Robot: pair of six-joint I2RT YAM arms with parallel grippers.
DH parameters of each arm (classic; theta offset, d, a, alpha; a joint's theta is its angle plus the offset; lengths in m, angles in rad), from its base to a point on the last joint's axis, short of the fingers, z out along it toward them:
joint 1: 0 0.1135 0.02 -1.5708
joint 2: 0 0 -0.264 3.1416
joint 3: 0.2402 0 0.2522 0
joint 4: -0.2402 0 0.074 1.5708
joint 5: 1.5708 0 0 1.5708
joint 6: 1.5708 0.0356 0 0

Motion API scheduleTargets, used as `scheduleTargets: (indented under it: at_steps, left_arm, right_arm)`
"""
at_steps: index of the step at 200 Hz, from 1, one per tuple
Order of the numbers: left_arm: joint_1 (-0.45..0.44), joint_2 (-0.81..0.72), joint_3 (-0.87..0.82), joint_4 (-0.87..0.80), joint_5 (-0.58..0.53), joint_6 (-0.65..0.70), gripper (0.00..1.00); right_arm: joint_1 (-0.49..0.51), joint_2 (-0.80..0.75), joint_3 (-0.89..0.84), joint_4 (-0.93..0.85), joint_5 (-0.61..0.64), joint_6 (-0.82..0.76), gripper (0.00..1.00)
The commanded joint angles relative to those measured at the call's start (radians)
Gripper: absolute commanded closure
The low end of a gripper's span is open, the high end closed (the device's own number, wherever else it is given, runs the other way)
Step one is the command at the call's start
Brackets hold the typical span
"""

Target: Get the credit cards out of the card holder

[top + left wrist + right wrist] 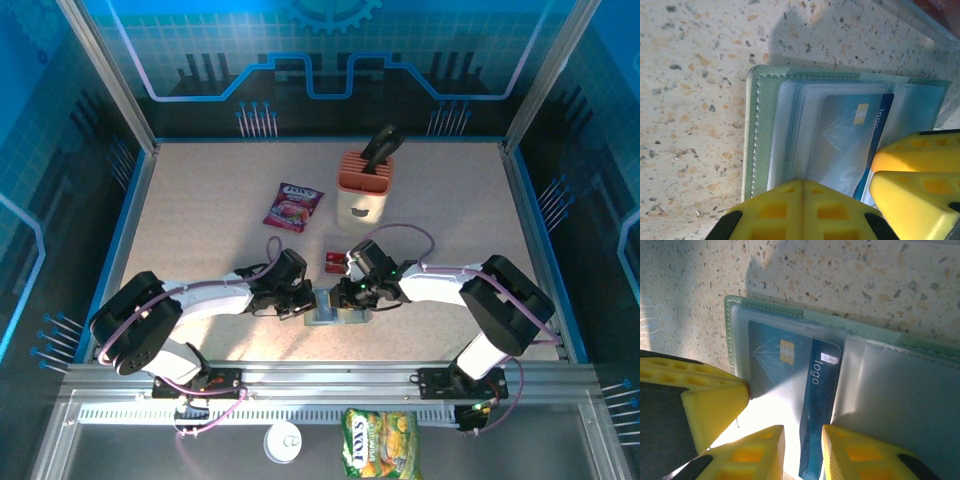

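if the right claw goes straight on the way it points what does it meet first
Probably the blue card in the card holder, lying just ahead of the right claw; the gap in depth is unclear.

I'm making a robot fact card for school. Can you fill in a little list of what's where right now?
card holder: open, flat on the table
blue card: inside the holder behind clear plastic, chip and "logo" showing
red card: already out, on the table beyond the holder
left end effector: shut, tips at the holder's edge
right end effector: jaws slightly apart, blue card's end between them, grip unclear
purple snack packet: farther back, left of the peach block
peach block: upright, behind the red card
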Motion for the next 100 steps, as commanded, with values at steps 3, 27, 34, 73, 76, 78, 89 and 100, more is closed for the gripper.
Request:
scheduleTargets:
  at_steps: [3, 27, 34, 73, 76, 78, 89, 100]
  left_arm:
    - [-0.005, 0.025, -0.001, -0.076, -0.036, 0.015, 1.0]
    - [-0.004, 0.024, 0.002, -0.079, -0.038, 0.017, 1.0]
    - [-0.004, 0.023, 0.003, -0.081, -0.038, 0.018, 1.0]
    - [-0.005, 0.025, 0.0, -0.079, -0.038, 0.014, 1.0]
    - [-0.006, 0.025, 0.0, -0.079, -0.038, 0.015, 1.0]
    - [-0.006, 0.026, 0.0, -0.078, -0.038, 0.014, 1.0]
    - [-0.005, 0.028, 0.002, -0.076, -0.036, 0.015, 1.0]
    - [-0.005, 0.026, 0.002, -0.077, -0.036, 0.015, 1.0]
  right_arm:
    - [0.006, 0.006, -0.013, -0.012, 0.006, 0.011, 0.72]
    - [0.006, -0.002, -0.019, -0.014, 0.017, 0.016, 0.72]
    - [0.005, -0.005, -0.021, -0.009, 0.015, 0.016, 0.73]
    - [0.005, -0.016, -0.03, 0.01, 0.009, 0.024, 0.75]
    - [0.004, -0.016, -0.031, 0.012, 0.009, 0.026, 0.75]
    - [0.004, -0.016, -0.032, 0.013, 0.008, 0.026, 0.76]
    - [0.004, -0.017, -0.032, 0.012, 0.009, 0.028, 0.77]
    - [0.002, -0.015, -0.03, 0.006, 0.012, 0.029, 0.77]
